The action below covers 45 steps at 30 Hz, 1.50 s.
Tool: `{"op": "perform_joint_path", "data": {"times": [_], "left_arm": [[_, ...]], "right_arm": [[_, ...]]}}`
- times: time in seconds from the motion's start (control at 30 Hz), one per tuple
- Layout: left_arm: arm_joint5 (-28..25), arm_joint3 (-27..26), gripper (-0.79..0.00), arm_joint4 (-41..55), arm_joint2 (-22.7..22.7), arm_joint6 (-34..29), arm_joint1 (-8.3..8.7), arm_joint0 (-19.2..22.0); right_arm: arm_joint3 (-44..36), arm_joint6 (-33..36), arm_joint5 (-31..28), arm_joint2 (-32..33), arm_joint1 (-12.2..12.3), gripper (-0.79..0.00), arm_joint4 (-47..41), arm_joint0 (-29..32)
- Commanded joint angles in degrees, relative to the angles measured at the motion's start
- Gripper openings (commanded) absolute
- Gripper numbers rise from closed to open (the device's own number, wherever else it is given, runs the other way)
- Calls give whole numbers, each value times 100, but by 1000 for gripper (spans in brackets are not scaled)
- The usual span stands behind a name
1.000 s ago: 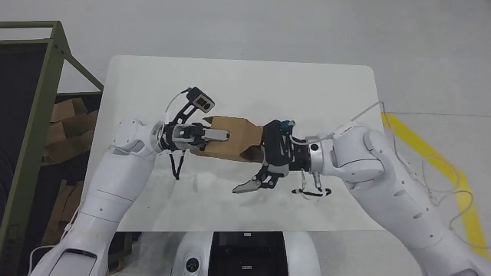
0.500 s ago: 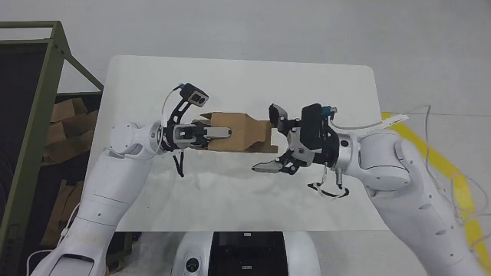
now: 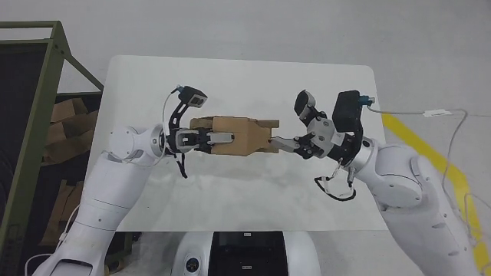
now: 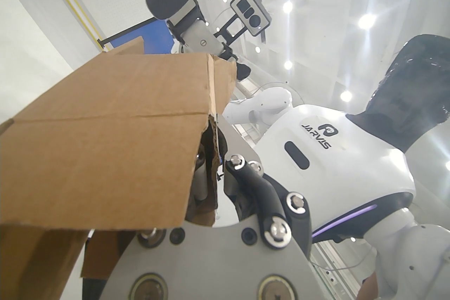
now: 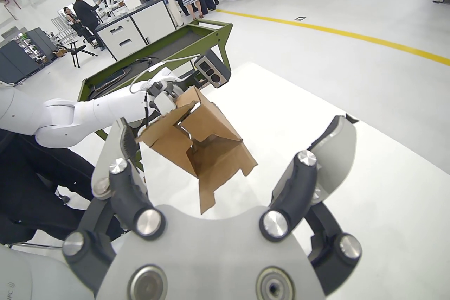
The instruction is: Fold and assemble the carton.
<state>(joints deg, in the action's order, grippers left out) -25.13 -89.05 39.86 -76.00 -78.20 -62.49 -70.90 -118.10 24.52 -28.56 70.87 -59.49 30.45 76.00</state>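
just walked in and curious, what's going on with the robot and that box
A two-armed robot is putting a cardboard box together. Its left tool grips one end of the box, holding it above the white table. The right tool is open at the box's other end, where the flaps hang loose; whether it touches one is unclear.

White work table (image 3: pixel 245 84) as I view it from the top camera: a rounded-corner rectangular top on pale grey floor (image 3: pixel 268 8), an olive-green cart (image 3: pixel 57 46) just beside its left edge, a yellow floor line (image 3: pixel 399 125) near its right.
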Motion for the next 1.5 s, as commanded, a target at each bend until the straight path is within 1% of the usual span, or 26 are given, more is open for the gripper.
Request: {"op": "perform_joint_path", "data": {"times": [0.0, 0.23, 0.37, 0.5, 0.7, 1.13, 1.23, 1.47], "left_arm": [[-57, -36, -785, -150, 14, 71, 3, -15], [-147, -111, -785, -221, 28, 150, 14, -51], [-167, -123, -785, -170, 9, 134, 24, -64], [-187, -101, -785, -51, 22, 92, 26, -52], [-84, -152, -785, 171, 86, -11, 29, 6], [-97, -181, -785, 277, 125, 2, 51, 16], [-99, -181, -785, 292, 139, 4, 55, 27], [-99, -144, -785, 316, 177, 4, 63, 85]], "right_arm": [[-57, 116, 112, -45, -5, 0, 32, -31], [-17, 508, 359, -215, -26, 0, 52, -232], [73, 538, 417, -190, -29, 0, -15, -248], [126, 492, 455, -111, -22, 0, -81, -136], [239, 516, 422, -80, -20, 0, -389, -23], [555, 707, 199, -205, -46, 0, -1027, -162], [610, 739, 214, -218, -50, -58, -1075, -190], [672, 776, 227, -202, -51, -52, -1162, -192]]}}
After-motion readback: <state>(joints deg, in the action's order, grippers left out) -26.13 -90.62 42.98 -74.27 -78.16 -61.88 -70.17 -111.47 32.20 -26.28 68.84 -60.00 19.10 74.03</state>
